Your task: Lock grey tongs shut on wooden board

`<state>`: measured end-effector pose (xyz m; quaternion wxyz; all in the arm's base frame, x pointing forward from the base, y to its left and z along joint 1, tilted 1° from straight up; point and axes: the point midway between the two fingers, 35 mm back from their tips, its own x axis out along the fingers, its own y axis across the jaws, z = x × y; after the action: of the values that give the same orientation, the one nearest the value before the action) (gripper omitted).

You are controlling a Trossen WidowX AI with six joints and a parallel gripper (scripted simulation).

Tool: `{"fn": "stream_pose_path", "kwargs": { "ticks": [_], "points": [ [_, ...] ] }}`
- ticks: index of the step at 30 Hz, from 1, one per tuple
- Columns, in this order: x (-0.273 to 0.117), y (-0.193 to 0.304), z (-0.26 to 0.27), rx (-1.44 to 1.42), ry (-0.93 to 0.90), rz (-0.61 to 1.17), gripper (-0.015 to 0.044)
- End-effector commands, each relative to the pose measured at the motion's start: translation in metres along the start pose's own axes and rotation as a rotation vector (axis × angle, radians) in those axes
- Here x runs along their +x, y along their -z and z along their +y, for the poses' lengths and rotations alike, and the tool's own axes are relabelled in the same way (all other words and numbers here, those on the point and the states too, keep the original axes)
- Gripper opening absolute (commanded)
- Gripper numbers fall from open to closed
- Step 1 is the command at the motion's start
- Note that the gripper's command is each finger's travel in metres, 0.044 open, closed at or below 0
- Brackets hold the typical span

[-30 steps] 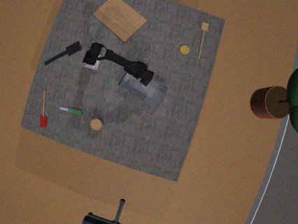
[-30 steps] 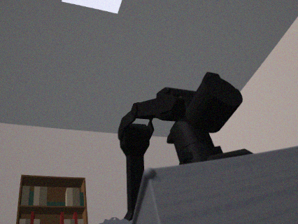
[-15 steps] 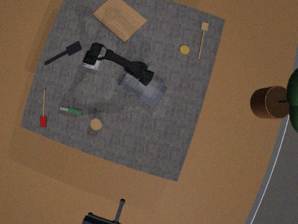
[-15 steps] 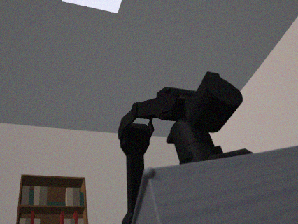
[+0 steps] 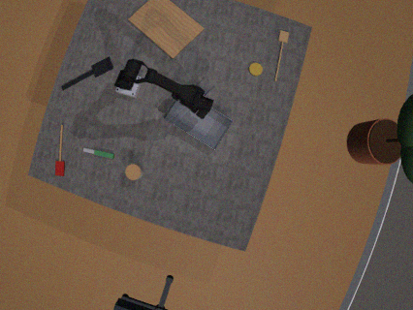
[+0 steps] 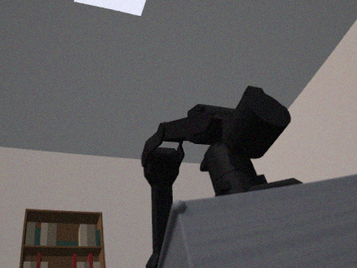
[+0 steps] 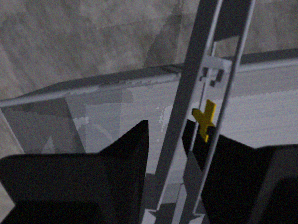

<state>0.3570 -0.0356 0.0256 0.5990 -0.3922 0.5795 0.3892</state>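
Note:
The grey tongs (image 7: 181,117) lie across the rim of the grey roasting tin (image 5: 208,128) (image 7: 100,84). Their two arms run close together up the wrist view, with a yellow lock piece (image 7: 204,119) between them. My gripper (image 5: 204,108) (image 7: 164,125) is low over the tin. Its two black fingers stand apart, with a gap between the left one and the tongs, so it is not shut on them. In the top view the arm hides most of the tongs; only a thin end (image 5: 209,90) shows. The wooden board (image 5: 165,25) lies at the mat's far edge, apart from the tin.
On the grey mat (image 5: 194,203) lie a black spatula (image 5: 89,73), a yellow disc (image 5: 256,69), a wooden spatula (image 5: 281,48), a red spatula (image 5: 60,155), a green-white marker (image 5: 98,153) and an orange disc (image 5: 133,171). A brown pot (image 5: 373,141) stands off the mat.

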Motion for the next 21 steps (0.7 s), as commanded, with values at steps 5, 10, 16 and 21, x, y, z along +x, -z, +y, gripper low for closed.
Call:
{"fn": "stream_pose_path", "kwargs": {
  "ticks": [5,10,16,21],
  "points": [
    [0.0,0.001,-0.001,0.0,0.004,0.003,0.0061],
    [0.0,0.001,-0.001,0.0,0.004,0.003,0.0028],
    [0.0,0.001,-0.001,0.0,0.004,0.003,-0.009],
    [-0.023,-0.001,-0.005,-0.001,0.004,0.004,-0.015]
  ]
}}
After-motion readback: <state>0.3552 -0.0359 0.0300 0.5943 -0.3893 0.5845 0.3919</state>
